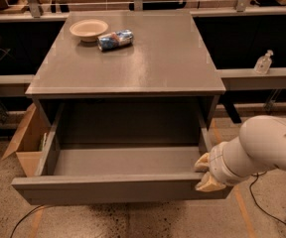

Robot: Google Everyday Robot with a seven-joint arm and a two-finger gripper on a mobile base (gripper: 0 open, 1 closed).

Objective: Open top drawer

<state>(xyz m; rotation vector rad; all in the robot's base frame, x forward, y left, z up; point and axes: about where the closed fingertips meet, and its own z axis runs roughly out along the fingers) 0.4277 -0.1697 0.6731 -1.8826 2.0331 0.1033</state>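
Observation:
The top drawer (pixel 118 188) is a wide matte-grey drawer with a flat handleless front, pulled far out of the grey cabinet (pixel 133 78). Its deep grey box interior is empty. My gripper (pixel 205 174) is at the drawer's right front corner, on the top edge of the front panel, at the end of my white arm (pixel 262 150) that reaches in from the right. No lower drawers are in view.
A cream bowl (pixel 88 29) and a blue-and-silver drink can (pixel 115 39) lie on the cabinet top at the back left. An open cardboard box (pixel 26 140) stands on the floor left of the cabinet. A clear bottle (pixel 263 62) sits on a shelf at right. Cables lie on the floor.

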